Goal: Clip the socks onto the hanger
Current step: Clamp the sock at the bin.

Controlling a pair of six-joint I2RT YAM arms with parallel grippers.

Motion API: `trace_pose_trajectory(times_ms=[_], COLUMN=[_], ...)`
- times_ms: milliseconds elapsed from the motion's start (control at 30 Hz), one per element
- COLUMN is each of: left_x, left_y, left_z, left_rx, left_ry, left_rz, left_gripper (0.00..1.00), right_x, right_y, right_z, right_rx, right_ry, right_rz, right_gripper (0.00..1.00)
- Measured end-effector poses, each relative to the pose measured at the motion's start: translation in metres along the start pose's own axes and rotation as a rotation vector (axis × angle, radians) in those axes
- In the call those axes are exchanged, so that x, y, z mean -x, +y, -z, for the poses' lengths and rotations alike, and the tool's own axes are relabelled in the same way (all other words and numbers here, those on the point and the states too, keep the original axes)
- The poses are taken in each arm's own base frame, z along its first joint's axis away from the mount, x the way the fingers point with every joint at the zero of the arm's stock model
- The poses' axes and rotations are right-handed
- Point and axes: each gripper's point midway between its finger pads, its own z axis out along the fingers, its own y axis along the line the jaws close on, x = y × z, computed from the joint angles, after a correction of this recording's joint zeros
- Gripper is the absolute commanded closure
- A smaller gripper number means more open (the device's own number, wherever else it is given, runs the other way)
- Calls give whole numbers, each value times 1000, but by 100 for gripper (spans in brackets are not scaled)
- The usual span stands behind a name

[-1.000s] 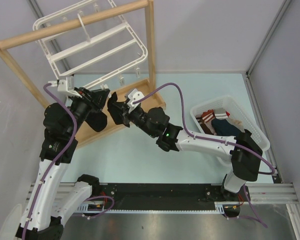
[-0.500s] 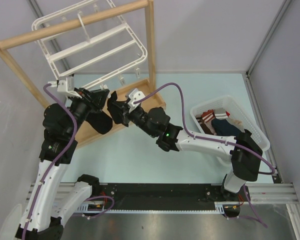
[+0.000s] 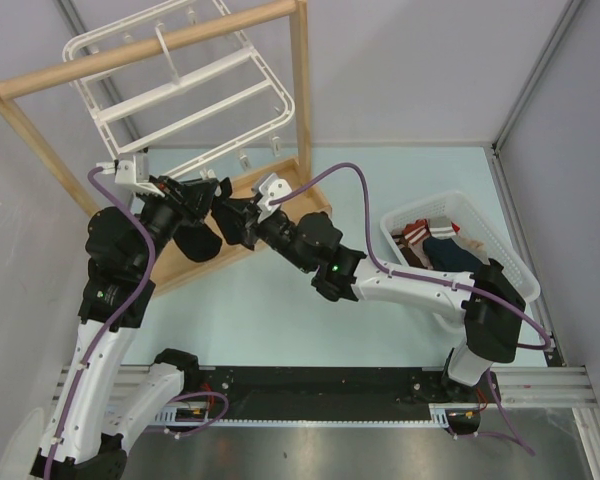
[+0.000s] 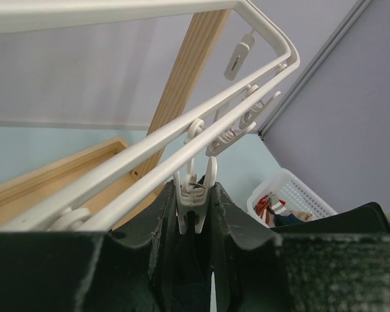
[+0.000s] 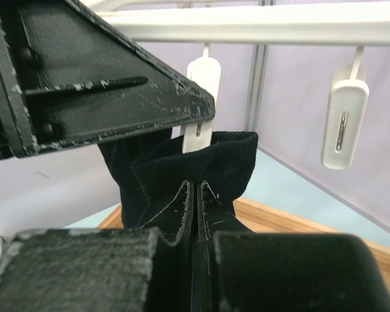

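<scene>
1. Left gripper (image 4: pixel 194 188): fingers are pressed together on a white clip (image 4: pixel 190 203) that hangs from the hanger (image 4: pixel 84 13), on its lower rail. The clip sits upright between the two pads.
2. Right gripper (image 5: pixel 195 188): fingers are closed tight on the folded edge of a black sock (image 5: pixel 231 159). No gap shows between the pads.
3. The sock is held up just under the hanger's rail, and its raised edge reaches the bottom of the pinched clip. I cannot tell whether the cloth is inside the clip's mouth. In the top view the rest of the sock (image 3: pixel 195 242) hangs loose below the two grippers.
4. The two grippers meet nose to nose under the hanger's lower edge. One of the left fingers (image 5: pixel 84 84) fills the upper left of the right wrist view.
5. A second clip (image 5: pixel 343 123) hangs free from the same rail, to one side of the pinched one.
6. The hanger hangs tilted from the crossbar of a wooden stand (image 3: pixel 300 90).
7. A white basket (image 4: pixel 298 194) sits on the table (image 3: pixel 280 320), well to the right of the hanger. It holds a dark sock (image 3: pixel 448 252) and red-and-white garments (image 3: pixel 412 238).
</scene>
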Motion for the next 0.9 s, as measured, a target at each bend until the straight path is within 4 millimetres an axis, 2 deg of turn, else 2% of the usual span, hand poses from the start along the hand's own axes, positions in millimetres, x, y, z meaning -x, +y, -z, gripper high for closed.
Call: trace_pose_trajectory(times_ms=[267,300,367,400,467,500,600,767,900], left_x=[0,0,0,0,1,1,-2,-10,-10], left_y=[0,0,0,0,0,-1,-1,-3,-2], left_z=[0,0,0,0,0,1,3,8,11], left_rx=[-1,-1,-1,-2,-2,-3,-7,-10,0], left_ry=[-1,0,-1,-2,-3,-4,11,45,55], left_rz=[-1,-2,-5,-6,-7,-7,-10,-1,3], left_gripper=[100,98,86,75,66,55,42,30,19], right_x=[12,13,15,15,15,16,17,22,21], right_y=[1,1,1,1,2,2,1,1,1], right_z=[-3,-4,-4,-4,-4,-4,-4,-6,-6], right_rx=[6,5,6,6,7,7,6,4,3], right_ry=[-25,-29,-33,-34,-34,-35,-38,-51,-48], right_rz=[-9,-10,-11,-11,-11,-11,-13,-24,-24], right_gripper=[100,100,100,100,100,96,84,64,55])
